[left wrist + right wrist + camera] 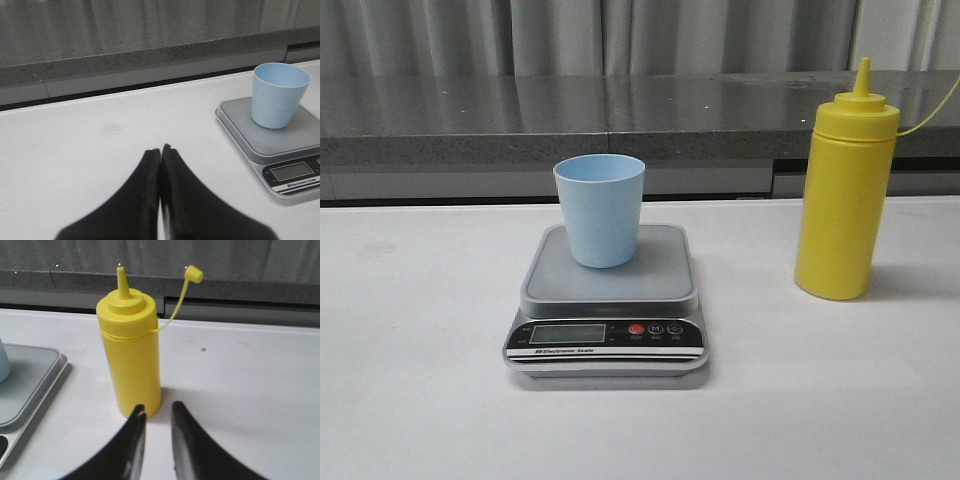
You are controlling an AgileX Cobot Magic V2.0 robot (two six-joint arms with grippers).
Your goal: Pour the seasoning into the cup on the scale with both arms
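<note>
front: cup [600,208] upright on scale [608,300], seasoning [846,190] standing right of it, apart. left wrist: left gripper [160,150] fingers pressed together, empty, scale and cup to its right. right wrist: right gripper [158,412] slightly parted, just near of bottle, cap off.

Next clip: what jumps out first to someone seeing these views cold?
The tall yellow squeeze bottle stands upright on the white table, to the right of the scale, its cap off the nozzle on its tether. The pale blue cup sits upright on the scale's grey platform. The left gripper is shut; the right gripper is slightly open just short of the bottle.
</note>
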